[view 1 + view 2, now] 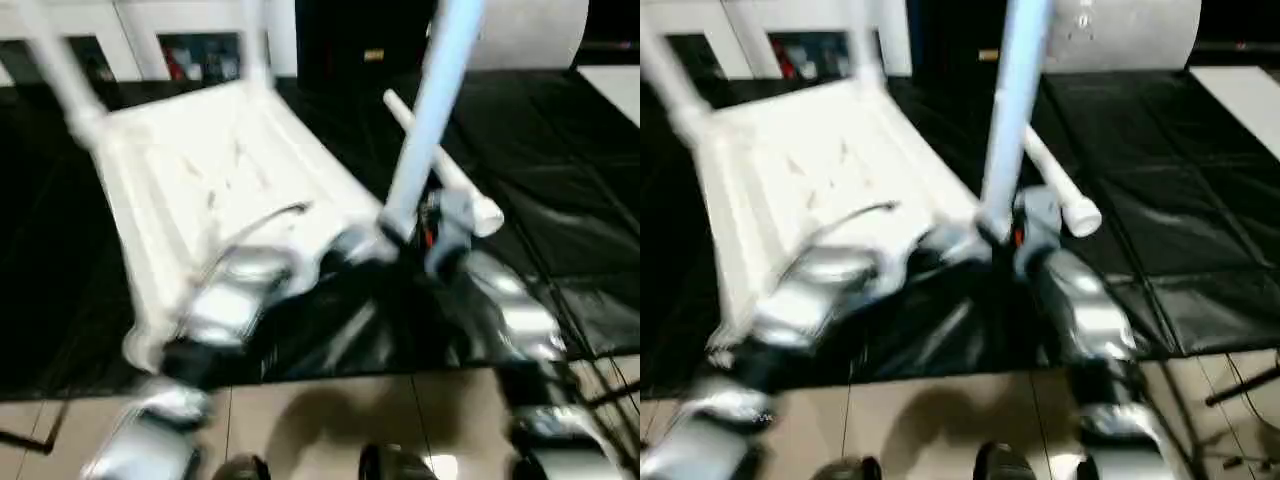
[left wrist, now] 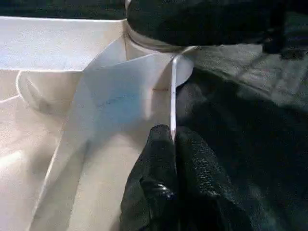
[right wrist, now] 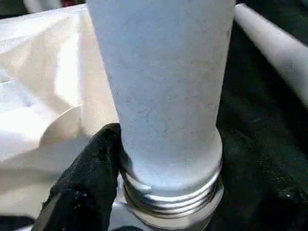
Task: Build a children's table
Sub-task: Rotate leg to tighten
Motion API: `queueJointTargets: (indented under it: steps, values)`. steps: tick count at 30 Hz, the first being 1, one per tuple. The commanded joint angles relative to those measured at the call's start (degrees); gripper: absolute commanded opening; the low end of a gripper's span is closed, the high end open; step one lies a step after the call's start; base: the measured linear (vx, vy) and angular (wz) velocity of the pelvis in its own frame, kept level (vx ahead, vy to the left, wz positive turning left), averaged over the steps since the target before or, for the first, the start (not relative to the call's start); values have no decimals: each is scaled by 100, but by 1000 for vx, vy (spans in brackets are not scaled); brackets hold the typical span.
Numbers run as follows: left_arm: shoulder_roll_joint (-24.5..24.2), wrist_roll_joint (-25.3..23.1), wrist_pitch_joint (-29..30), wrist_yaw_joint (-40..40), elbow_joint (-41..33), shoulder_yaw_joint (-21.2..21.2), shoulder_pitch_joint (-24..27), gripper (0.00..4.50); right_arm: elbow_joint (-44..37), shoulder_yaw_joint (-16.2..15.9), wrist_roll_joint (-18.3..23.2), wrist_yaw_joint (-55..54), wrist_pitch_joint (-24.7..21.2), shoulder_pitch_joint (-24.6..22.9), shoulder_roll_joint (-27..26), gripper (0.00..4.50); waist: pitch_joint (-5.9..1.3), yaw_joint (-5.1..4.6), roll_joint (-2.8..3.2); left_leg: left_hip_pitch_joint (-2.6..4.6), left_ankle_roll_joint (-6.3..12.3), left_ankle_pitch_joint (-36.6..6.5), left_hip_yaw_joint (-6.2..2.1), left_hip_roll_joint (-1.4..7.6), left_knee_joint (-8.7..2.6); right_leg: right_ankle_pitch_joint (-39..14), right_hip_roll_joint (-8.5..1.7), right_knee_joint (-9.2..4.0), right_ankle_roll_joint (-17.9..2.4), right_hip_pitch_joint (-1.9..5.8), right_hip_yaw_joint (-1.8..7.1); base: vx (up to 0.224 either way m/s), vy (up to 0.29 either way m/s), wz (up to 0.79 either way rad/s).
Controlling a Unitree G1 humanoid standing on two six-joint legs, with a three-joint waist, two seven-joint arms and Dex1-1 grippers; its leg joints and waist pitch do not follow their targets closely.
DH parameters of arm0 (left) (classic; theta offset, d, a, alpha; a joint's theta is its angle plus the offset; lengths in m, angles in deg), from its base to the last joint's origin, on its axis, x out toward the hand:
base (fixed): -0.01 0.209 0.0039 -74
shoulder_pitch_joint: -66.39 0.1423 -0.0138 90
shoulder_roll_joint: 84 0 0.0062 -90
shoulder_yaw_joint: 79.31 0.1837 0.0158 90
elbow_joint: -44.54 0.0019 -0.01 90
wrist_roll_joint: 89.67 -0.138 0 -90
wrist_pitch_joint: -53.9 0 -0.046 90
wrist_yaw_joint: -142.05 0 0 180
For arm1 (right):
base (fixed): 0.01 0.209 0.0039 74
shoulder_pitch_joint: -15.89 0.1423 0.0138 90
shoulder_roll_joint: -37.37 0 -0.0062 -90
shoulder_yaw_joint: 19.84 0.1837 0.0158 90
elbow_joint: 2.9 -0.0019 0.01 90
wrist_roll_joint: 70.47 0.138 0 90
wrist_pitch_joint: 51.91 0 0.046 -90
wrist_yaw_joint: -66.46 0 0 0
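Observation:
The white table top (image 1: 200, 190) lies underside up on the black cover. At its near right corner a white leg (image 1: 425, 120) stands upright, its threaded end (image 3: 168, 197) at the corner socket. My right gripper (image 1: 432, 238) is shut on this leg just above the thread, with one black finger (image 3: 86, 178) pressed against its side. Beside that corner, my left gripper (image 2: 172, 137) is shut on the top's thin rim (image 2: 173, 91). Two more legs (image 1: 60, 70) rise from the far corners. Another leg (image 1: 1055, 185) lies loose on the cover behind my right gripper.
The black cover (image 1: 560, 200) spreads over the work table to the right and behind. Pale floor tiles (image 1: 330, 420) run along the near edge by my feet. White shelving (image 1: 150, 40) and a large white roll (image 1: 1140, 35) stand at the back.

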Motion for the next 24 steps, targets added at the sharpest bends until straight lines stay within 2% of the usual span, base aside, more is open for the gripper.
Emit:
queueJointTargets:
  steps: [1, 4, 7, 9, 10, 12, 13, 14, 16, 19, 21, 22, 23, 24]
  values:
    - [367, 194, -91, 120, -284, 399, -149, 0, 182, -383, 153, 120, -222, -164, -496, 324, -417, 57, -23, -35, 658, -417, -43, 163, -329, -830, -320, -401, -1308, 391, 301, 0, 0, 0]
    - [196, 101, -153, 227, -317, 402, -98, 0, -85, -291, 184, 179, -200, -295, -479, 344, -409, 79, -8, -25, 715, -493, -44, 177, -337, -892, -323, -413, -1315, 390, 296, 0, 0, 0]
    - [-7, 84, -206, 392, -328, 366, -62, 0, -350, -266, 261, 462, -107, -418, -292, 380, -404, 102, 7, -8, 671, -585, -50, 201, -356, -955, -326, -410, -1297, 386, 300, 0, 0, 0]
    - [-93, 96, -230, 467, -333, 361, -47, 0, -458, -277, 328, 626, -71, -467, -199, 384, -405, 102, 11, -6, 659, -582, -49, 200, -352, -851, -321, -400, -1329, 387, 303, 0, 0, 0]
    - [-191, 108, -289, 569, -338, 372, -25, 0, -563, -272, 387, 760, -35, -517, -90, 406, -401, 104, 4, -3, 677, -575, -46, 198, -351, -806, -322, -404, -1329, 388, 307, 0, 0, 0]
    - [-514, 153, -470, 968, -350, 419, 54, 0, -859, -265, 585, 1363, 4, -662, 309, 418, -409, 126, 10, -2, 746, -523, -47, 196, -343, -631, -321, -381, -1364, 404, 307, 0, 0, 0]
    - [-696, 182, -560, 1202, -342, 434, 92, 0, -967, -253, 633, 1734, 18, -722, 574, 428, -410, 138, -3, -9, 852, -408, -48, 195, -329, -370, -302, -346, -1408, 420, 307, 0, 0, 0]
    - [-696, 182, -560, 1202, -342, 434, 92, 0, -967, -253, 633, 1734, 18, -722, 574, 437, -406, 122, 0, -9, 897, -401, -35, 201, -325, -327, -310, -338, -1451, 403, 316, 0, 0, 0]
    - [-1037, 281, -783, 1737, -296, 466, 146, 0, -1005, -232, 638, 2448, 122, -762, 1119, 445, -391, 127, -5, -9, 914, -414, -36, 200, -327, -476, -326, -355, -1480, 405, 308, 0, 0, 0]
    - [-1275, 338, -1000, 2109, -263, 522, 171, 0, -968, -263, 655, 2892, 225, -746, 1468, 445, -386, 162, 2, 18, 897, -495, -33, 216, -323, -699, -331, -363, -1452, 387, 319, 0, 0, 0]
    - [-1644, 439, -1405, 2737, -222, 658, 196, 0, -971, -432, 802, 3694, 323, -708, 1931, 445, -391, 188, 8, 27, 899, -487, -34, 227, -324, -701, -332, -354, -1451, 384, 321, 0, 0, 0]
    - [-1710, 449, -1438, 2843, -216, 682, 197, 0, -971, -474, 819, 3848, 328, -699, 2005, 445, -377, 189, -21, 17, 921, -490, -34, 222, -327, -698, -325, -358, -1451, 380, 317, 0, 0, 0]
    - [-1874, 487, -1583, 3150, -207, 740, 203, 0, -967, -596, 823, 4220, 351, -669, 2184, 445, -387, 208, -3, 29, 942, -431, -32, 230, -321, -613, -328, -331, -1482, 377, 325, 0, 0, 0]
    - [-1953, 525, -1634, 3324, -219, 761, 212, 0, -953, -672, 770, 4356, 433, -648, 2262, 445, -390, 220, -14, 28, 972, -403, -33, 230, -316, -564, -326, -319, -1504, 381, 318, 0, 0, 0]
